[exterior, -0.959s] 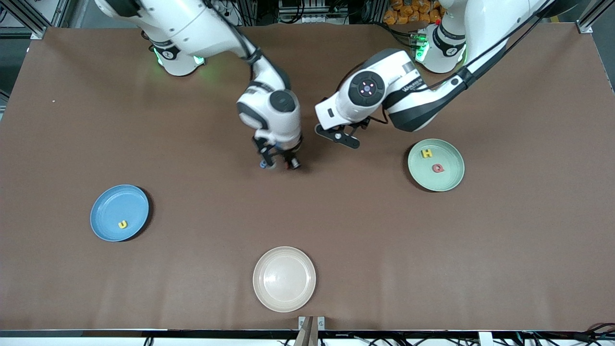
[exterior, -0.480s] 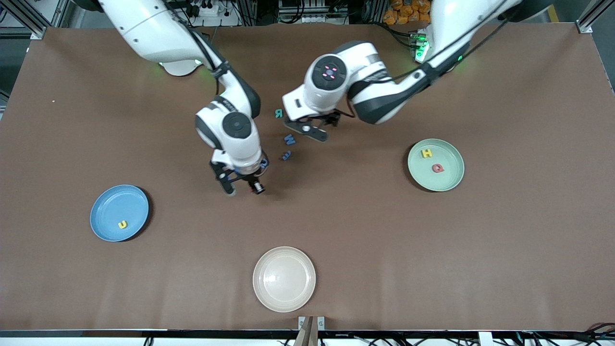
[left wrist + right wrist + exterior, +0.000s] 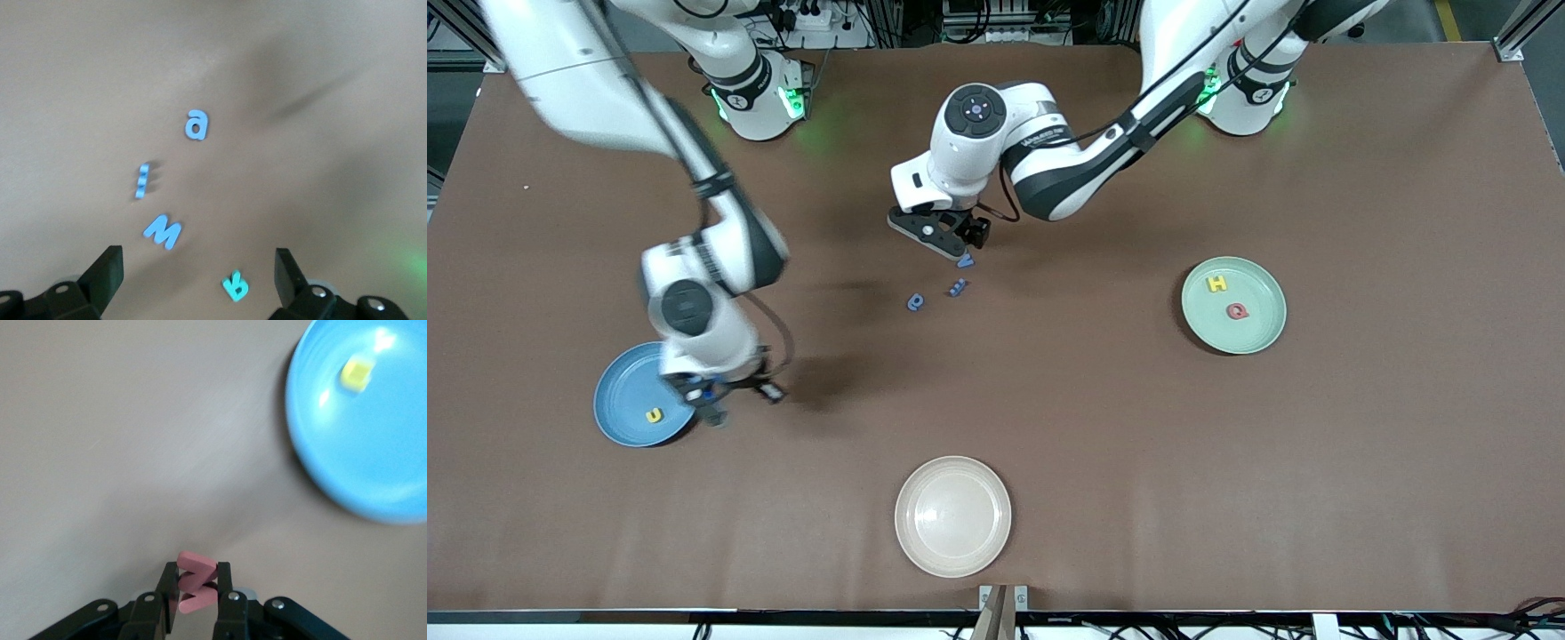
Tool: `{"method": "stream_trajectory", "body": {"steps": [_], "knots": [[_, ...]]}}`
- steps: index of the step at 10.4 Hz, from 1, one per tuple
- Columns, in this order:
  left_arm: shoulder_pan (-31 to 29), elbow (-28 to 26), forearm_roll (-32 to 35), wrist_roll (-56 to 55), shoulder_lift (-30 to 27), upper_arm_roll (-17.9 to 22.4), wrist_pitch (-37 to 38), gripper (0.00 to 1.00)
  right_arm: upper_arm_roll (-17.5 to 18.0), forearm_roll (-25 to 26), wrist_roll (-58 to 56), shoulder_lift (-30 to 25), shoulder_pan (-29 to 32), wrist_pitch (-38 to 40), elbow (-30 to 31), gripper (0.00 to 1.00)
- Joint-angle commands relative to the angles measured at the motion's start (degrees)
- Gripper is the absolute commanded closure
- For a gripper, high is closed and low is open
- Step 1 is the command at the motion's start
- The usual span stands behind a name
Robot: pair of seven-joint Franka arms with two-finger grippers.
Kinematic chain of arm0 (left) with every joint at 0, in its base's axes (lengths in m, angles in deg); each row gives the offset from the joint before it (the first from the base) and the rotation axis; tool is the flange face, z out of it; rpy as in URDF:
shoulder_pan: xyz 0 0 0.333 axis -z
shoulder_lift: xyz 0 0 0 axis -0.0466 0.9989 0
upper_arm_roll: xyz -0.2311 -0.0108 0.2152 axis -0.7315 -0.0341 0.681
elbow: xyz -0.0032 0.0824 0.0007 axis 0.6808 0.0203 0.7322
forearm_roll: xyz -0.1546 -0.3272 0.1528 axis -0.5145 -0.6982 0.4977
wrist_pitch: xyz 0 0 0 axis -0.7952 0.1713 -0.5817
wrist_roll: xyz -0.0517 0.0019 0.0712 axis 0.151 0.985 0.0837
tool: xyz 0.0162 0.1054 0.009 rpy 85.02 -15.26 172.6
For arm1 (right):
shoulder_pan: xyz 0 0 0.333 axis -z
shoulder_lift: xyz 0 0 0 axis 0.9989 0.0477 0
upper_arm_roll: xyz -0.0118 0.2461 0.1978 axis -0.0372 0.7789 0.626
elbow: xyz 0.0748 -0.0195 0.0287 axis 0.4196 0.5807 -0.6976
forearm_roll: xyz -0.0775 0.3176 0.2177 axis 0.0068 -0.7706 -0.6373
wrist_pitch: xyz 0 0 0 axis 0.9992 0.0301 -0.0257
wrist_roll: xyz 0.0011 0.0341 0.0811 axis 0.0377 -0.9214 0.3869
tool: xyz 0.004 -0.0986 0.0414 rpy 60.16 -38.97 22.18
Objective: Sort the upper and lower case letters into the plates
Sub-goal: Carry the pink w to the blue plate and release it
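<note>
Two pincers are at work. Our right pincer (image 3: 197, 590) pinches a small red letter (image 3: 195, 580) over the worktop (image 3: 1103, 427), just beside the blue plate (image 3: 627, 391) with its yellow letter (image 3: 655, 415). We think it could drop on the rim and bounce off if let go too soon. Our left pincer (image 3: 199, 273) hangs wide open over four chunky blue and teal letters (image 3: 162, 231) in the middle; it could knock them

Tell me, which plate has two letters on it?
The mint green plate, holding a yellow H and red Q; the blue plate has one, the cream plate none.
</note>
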Motion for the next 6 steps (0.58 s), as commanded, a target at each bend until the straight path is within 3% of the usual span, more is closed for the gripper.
{"method": "stream_trajectory", "body": {"steps": [1,3,4,5,6], "knots": [[8.8,1.78,0.3,-0.39,0.4,8.44,-3.7,0.0,0.7,1.3,-12.99,-0.54,5.59,0.08,0.24,1.0],[16.63,1.52,3.01,-0.39,-0.21,16.27,-5.47,0.0,0.18,1.3,-21.54,-0.46,9.12,0.34,-1.07,1.0],[16.92,-1.18,4.34,-0.57,-1.17,17.09,-5.39,0.0,-0.43,1.3,-24.45,-0.37,9.83,0.34,-2.12,1.0],[16.67,-4.08,4.52,-3.01,-2.14,17.1,-5.38,0.0,-0.7,1.3,-26.39,-0.11,10.53,0.43,-3.18,0.87],[17.1,-6.54,4.61,-7.21,-2.76,17.1,-5.21,0.0,-0.62,1.21,-27.11,-0.11,11.23,0.43,-3.1,0.11]]}}
